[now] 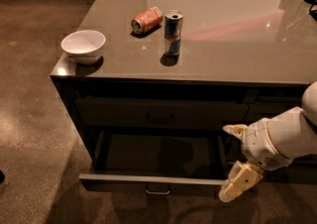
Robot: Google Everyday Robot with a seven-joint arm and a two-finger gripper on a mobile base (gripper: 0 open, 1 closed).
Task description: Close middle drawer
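The middle drawer is pulled out below the counter. Its low flat front has a pale top edge and a small metal loop handle, and its dark inside is empty. My gripper is at the drawer's right front corner, on a white arm reaching in from the right. Its cream fingers are spread wide: one fingertip is above the drawer's right side, the other is down by the front panel's right end. It holds nothing.
Above the open drawer is a shut, taller drawer with a dark handle. On the counter top are a white bowl, an orange can on its side and an upright blue can. Narrower drawers are to the right. The floor is brown.
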